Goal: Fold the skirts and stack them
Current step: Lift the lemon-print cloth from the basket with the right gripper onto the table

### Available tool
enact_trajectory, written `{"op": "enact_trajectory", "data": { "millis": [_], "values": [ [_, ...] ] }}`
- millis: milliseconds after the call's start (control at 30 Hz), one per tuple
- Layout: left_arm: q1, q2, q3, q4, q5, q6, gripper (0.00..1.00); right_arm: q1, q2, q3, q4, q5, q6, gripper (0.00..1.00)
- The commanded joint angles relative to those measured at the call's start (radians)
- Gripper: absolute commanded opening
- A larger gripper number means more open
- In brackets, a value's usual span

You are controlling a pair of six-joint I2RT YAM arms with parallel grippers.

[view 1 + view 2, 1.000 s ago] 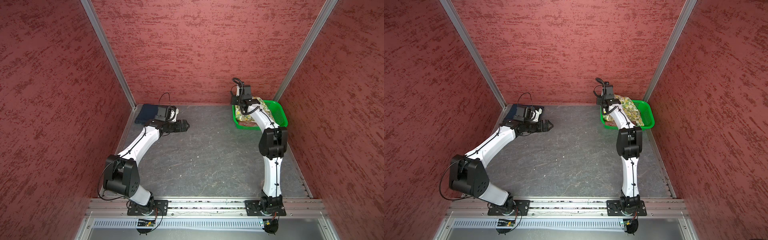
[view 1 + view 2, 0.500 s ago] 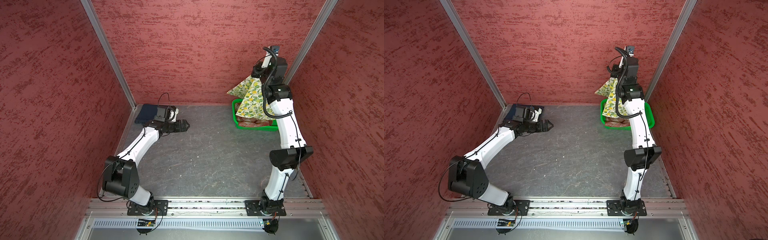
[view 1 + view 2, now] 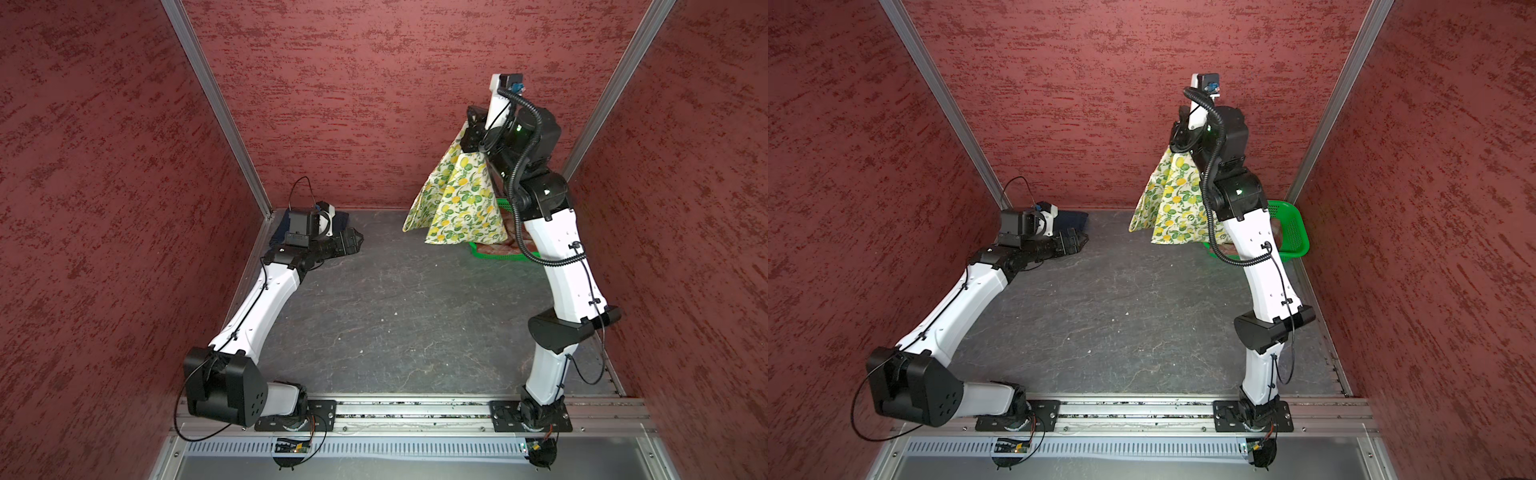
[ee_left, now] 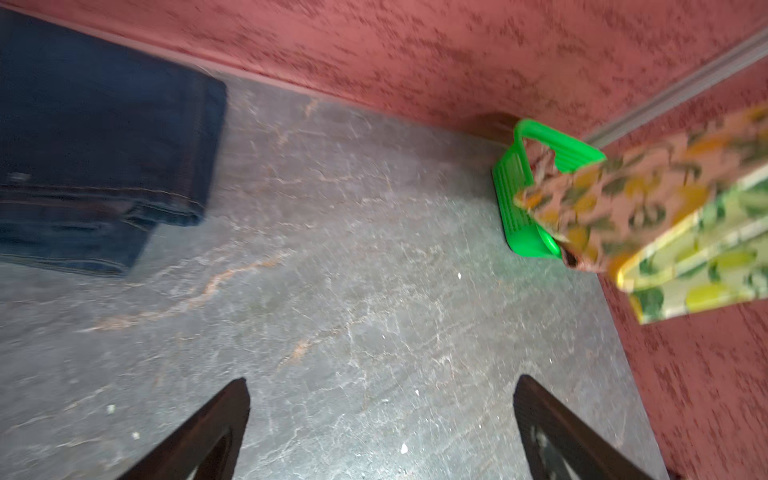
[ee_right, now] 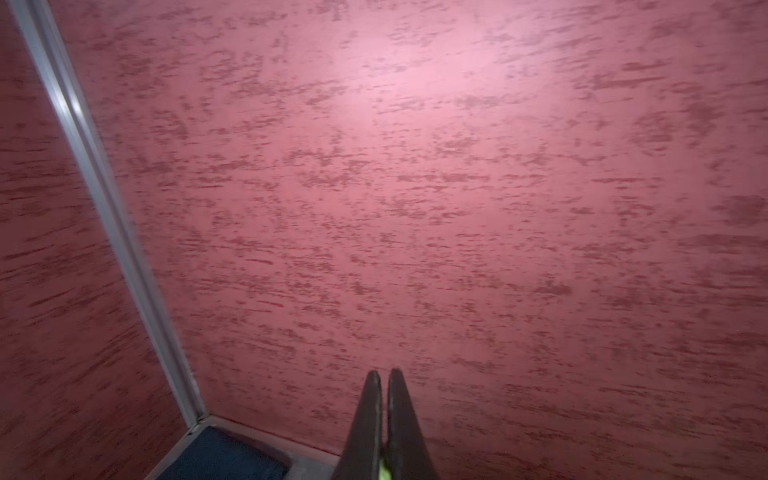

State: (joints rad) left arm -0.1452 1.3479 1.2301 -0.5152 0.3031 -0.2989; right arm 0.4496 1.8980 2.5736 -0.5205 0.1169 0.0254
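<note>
Aloft near the green basket, my right pincer is pressed together on the top of the lemon skirt, which hangs limp in soft folds; cream cloth, yellow lemons, green leaves. Light and floppy, it likely wants a second hold along the same top edge; my left pincer hovers spread and empty beside the folded denim skirt.
</note>
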Motion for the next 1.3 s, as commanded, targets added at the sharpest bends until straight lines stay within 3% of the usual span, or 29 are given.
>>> {"op": "enact_trajectory", "data": {
  "millis": [0,200,333,567,933,1067,1267],
  "values": [
    [0.036,-0.058,-0.023,0.028,-0.031,-0.046,1.0,0.05,-0.045,0.026,0.046,-0.026,-0.012,0.0],
    [0.049,-0.155,-0.13,0.138,0.067,-0.052,1.0,0.079,-0.044,0.049,0.048,-0.052,0.028,0.0],
    [0.011,-0.202,-0.231,0.262,0.099,-0.046,1.0,0.083,-0.046,0.048,0.023,-0.069,0.042,0.0],
    [-0.031,-0.224,-0.44,0.623,0.163,-0.053,1.0,0.084,-0.055,0.048,0.002,-0.104,0.07,0.0],
    [-0.047,-0.237,-0.457,0.52,0.089,-0.085,1.0,0.106,-0.045,-0.127,-0.06,-0.132,0.088,0.0],
    [-0.073,-0.245,-0.504,0.569,0.084,-0.103,1.0,0.116,0.027,-0.121,-0.058,-0.155,0.103,0.0],
    [-0.124,-0.284,-0.611,0.642,-0.01,-0.139,1.0,0.118,0.202,-0.196,-0.063,-0.251,0.167,0.0]
  ]
}}
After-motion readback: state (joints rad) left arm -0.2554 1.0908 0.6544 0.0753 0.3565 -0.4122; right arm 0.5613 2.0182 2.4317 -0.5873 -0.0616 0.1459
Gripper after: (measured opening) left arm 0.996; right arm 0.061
